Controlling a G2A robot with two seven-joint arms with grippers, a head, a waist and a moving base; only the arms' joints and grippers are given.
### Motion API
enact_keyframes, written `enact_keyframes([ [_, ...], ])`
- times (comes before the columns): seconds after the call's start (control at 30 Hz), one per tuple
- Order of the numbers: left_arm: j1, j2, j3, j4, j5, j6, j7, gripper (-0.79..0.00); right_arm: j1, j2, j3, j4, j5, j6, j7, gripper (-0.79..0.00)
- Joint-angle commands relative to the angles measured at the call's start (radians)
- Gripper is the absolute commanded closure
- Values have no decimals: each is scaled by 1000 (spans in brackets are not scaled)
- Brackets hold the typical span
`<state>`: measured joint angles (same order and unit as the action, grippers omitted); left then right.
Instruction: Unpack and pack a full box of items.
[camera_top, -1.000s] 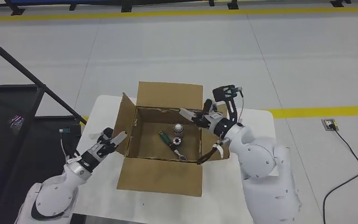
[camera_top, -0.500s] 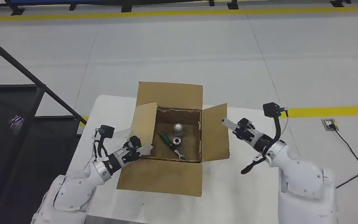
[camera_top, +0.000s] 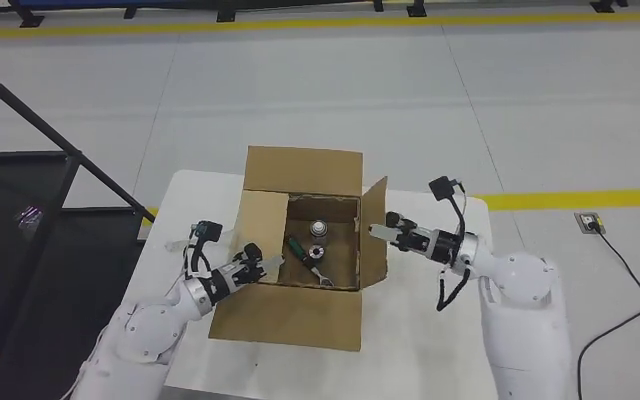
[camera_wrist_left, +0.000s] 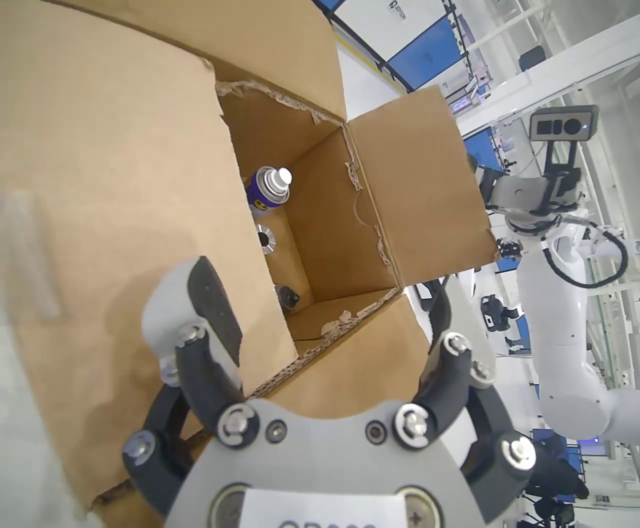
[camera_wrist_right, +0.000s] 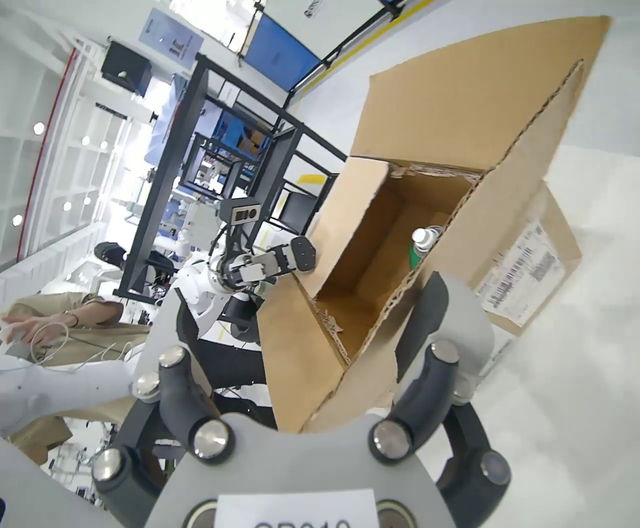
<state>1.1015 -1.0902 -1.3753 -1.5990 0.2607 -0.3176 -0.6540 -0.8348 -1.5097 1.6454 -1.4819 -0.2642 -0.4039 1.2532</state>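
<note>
The right flap stands steeper than half a second ago, and my right arm has swung back in from the table's edge to meet its flap. I see the box (camera_top: 290, 318) in the middle of the white table (camera_top: 190, 200), far flap (camera_top: 303, 170) laid back, near flap spread toward the robot. My left gripper (camera_top: 262, 258) comes in low from the robot's left, forearm angled across the table, and sits against the outer face of the left flap (camera_top: 262, 215), which is folded down over the opening. From that wrist, its fingers (camera_wrist_left: 215, 310) are spread wide, with the cardboard edge running between them and nothing pinched. My right gripper (camera_top: 378, 232) reaches in from the other side with the elbow bent outward and the forearm almost level, its tip touching the right flap (camera_top: 372, 235), raised on edge. Its fingers (camera_wrist_right: 442, 320) are likewise well apart, straddling the flap's corrugated edge without closing on it. Inside, on the box floor, a spray can (camera_top: 318, 230) stands upright near the far wall, a green-handled tool (camera_top: 297, 245) lies slanted just in front of it, and a small metal fitting (camera_top: 318, 255) rests beside the tool. The tool's head lies close to the near wall.
</note>
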Motion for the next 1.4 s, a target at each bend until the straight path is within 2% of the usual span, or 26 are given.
enact_keyframes([
  [0.0, -2, 0, 2, 4, -1, 0, 2, -785, 22, 4, -24, 20, 11, -12, 11, -785],
  [0.43, 18, 4, -16, -2, -36, -5, 23, -785, 186, 5, -256, 258, -53, -18, -69, -785],
  [0.57, 46, 11, -63, -32, -58, -21, 40, -785, 218, 4, -303, 325, -67, -17, -96, -785],
  [0.73, 101, 25, -173, -53, -146, -46, 20, -785, 245, 5, -348, 392, -88, -9, -130, -785],
  [0.83, 131, 36, -240, -34, -219, -63, -51, -785, 256, 5, -372, 419, -95, -18, -147, -785],
  [0.97, 155, 54, -300, 20, -272, -92, -218, -785, 268, 7, -398, 441, -108, -29, -160, -785],
  [1.23, 161, 86, -339, 135, -447, -181, -603, -785, 284, 14, -433, 452, -137, -16, -187, -785],
  [1.3, 161, 94, -338, 149, -472, -182, -667, -785, 286, 16, -437, 453, -131, -15, -190, -785],
  [1.37, 166, 103, -324, 139, -486, -164, -685, -785, 290, 18, -441, 454, -127, -14, -192, -785],
])
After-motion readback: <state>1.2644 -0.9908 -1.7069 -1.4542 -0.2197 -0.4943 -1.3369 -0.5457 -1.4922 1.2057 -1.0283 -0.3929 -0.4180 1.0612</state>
